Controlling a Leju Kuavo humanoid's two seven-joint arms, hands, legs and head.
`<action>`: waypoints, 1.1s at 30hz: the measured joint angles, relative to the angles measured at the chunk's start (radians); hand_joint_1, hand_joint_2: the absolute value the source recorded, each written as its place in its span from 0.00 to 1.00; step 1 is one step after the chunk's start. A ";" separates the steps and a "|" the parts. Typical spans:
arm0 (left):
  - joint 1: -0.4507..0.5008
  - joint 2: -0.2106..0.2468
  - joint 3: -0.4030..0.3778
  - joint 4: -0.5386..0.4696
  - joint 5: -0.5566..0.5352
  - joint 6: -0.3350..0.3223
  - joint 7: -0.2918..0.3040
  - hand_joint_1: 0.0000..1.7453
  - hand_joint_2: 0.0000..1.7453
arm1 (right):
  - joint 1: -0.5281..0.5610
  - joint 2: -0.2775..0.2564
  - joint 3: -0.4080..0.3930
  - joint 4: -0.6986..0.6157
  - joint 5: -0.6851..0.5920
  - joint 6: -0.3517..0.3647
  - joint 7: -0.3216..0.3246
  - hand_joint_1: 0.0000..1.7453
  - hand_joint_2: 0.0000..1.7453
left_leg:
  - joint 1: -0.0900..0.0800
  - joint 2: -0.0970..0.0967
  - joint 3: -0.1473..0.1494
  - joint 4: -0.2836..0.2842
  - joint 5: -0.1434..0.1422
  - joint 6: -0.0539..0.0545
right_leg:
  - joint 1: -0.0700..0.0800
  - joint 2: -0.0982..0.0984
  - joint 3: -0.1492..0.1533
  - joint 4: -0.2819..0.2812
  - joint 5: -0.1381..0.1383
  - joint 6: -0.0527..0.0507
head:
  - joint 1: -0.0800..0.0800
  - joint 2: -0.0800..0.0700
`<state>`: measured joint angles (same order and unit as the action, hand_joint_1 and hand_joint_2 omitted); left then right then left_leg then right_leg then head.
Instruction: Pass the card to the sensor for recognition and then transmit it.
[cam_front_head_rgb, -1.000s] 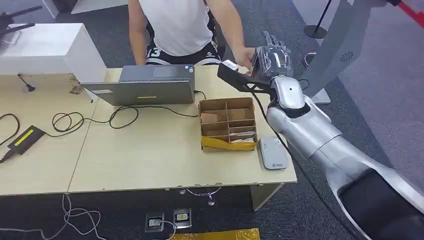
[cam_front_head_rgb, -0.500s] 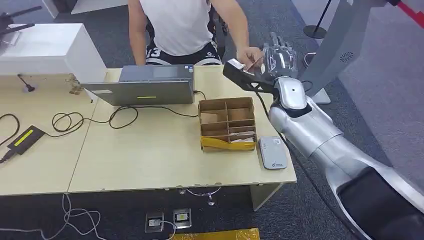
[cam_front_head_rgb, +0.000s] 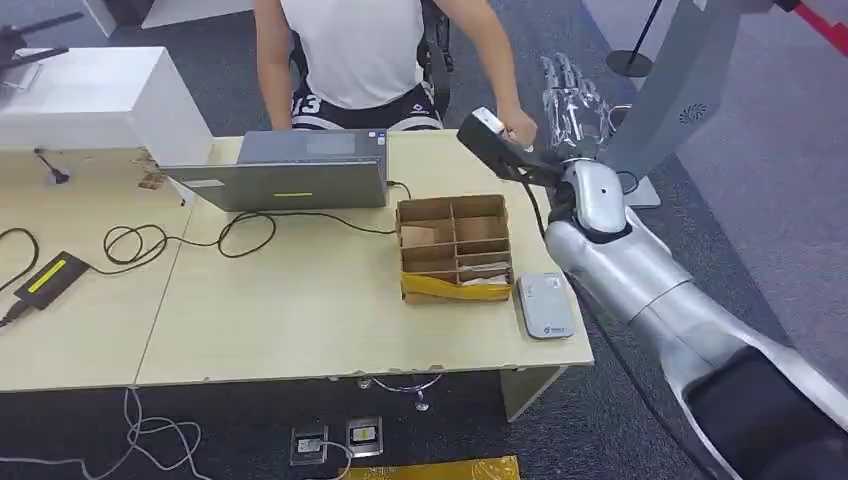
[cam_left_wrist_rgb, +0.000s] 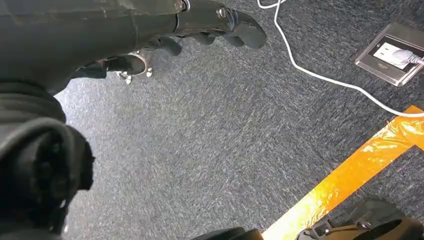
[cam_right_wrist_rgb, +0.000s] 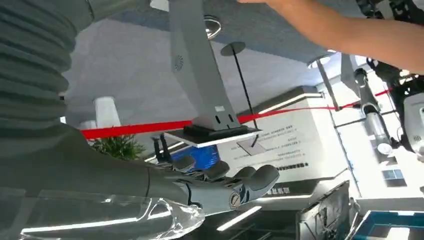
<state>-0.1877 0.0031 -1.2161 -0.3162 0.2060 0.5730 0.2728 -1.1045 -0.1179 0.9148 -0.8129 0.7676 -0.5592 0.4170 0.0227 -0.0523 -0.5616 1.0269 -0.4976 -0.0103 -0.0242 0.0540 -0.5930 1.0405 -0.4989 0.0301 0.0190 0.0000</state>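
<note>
The right hand (cam_front_head_rgb: 575, 95) is raised beyond the far right corner of the table (cam_front_head_rgb: 300, 310), fingers straight and spread, released and grasping nothing; the right wrist view confirms an empty palm. A person's hand (cam_front_head_rgb: 517, 127) sits at 9 o'clock of it, just beside the black wrist camera mount; whether that hand has the card cannot be told, and the card itself cannot be made out in any view. The sensor (cam_front_head_rgb: 546, 305), a flat grey-white pad, lies near the table's near right corner, at 4 o'clock of a partitioned cardboard box (cam_front_head_rgb: 450, 288) that holds paper items. An open grey laptop (cam_front_head_rgb: 290, 170) stands at 10 o'clock of the box, with a black cable (cam_front_head_rgb: 250, 225) looping from it toward a black adapter (cam_front_head_rgb: 48, 275) near the left edge. A seated person (cam_front_head_rgb: 360, 50) faces the table from the far side. A white cabinet (cam_front_head_rgb: 90, 95) is at the far left. A grey slanted stand (cam_front_head_rgb: 680, 90) rises at 3 o'clock of the right hand. The table is pale wood on grey carpet. The right wrist view adds the person's forearm (cam_right_wrist_rgb: 350, 35) crossing overhead and a red ribbon (cam_right_wrist_rgb: 150, 127) behind the stand. The left hand (cam_left_wrist_rgb: 200, 25) hangs over the carpet (cam_left_wrist_rgb: 225, 125), loosely bent and empty, near a floor socket (cam_left_wrist_rgb: 390, 52), a white lead (cam_left_wrist_rgb: 310, 72) and orange tape (cam_left_wrist_rgb: 350, 175).
</note>
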 joint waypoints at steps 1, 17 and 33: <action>0.000 0.000 0.000 0.000 0.000 0.000 0.000 0.00 0.00 | 0.006 -0.004 -0.004 -0.011 -0.007 -0.006 -0.010 0.00 1.00 | 0.000 0.000 0.000 0.000 0.000 0.000 | 0.000 0.000 0.000 0.000 0.000 0.000 | 0.000 0.000; 0.047 0.000 0.027 0.002 0.048 0.045 -0.046 0.00 0.00 | 0.335 -0.078 -0.037 -0.573 -0.275 0.095 -0.243 0.00 1.00 | 0.000 0.002 0.001 0.000 -0.001 -0.001 | 0.001 0.001 0.000 0.000 -0.001 -0.001 | 0.000 0.000; 0.045 0.006 0.035 0.002 0.029 0.026 -0.030 0.00 0.00 | 0.493 -0.139 -0.021 -0.674 -0.125 0.270 -0.191 0.00 1.00 | 0.000 0.002 0.001 0.000 -0.001 -0.001 | 0.001 0.001 0.000 0.000 -0.001 -0.001 | 0.000 0.000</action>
<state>-0.1431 0.0095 -1.1814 -0.3143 0.2354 0.5993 0.2426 -0.6110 -0.2567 0.8942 -1.4870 0.6428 -0.2896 0.2258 0.0232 -0.0505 -0.5610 1.0266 -0.4990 -0.0114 -0.0236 0.0548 -0.5930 1.0402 -0.4997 0.0291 0.0187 0.0000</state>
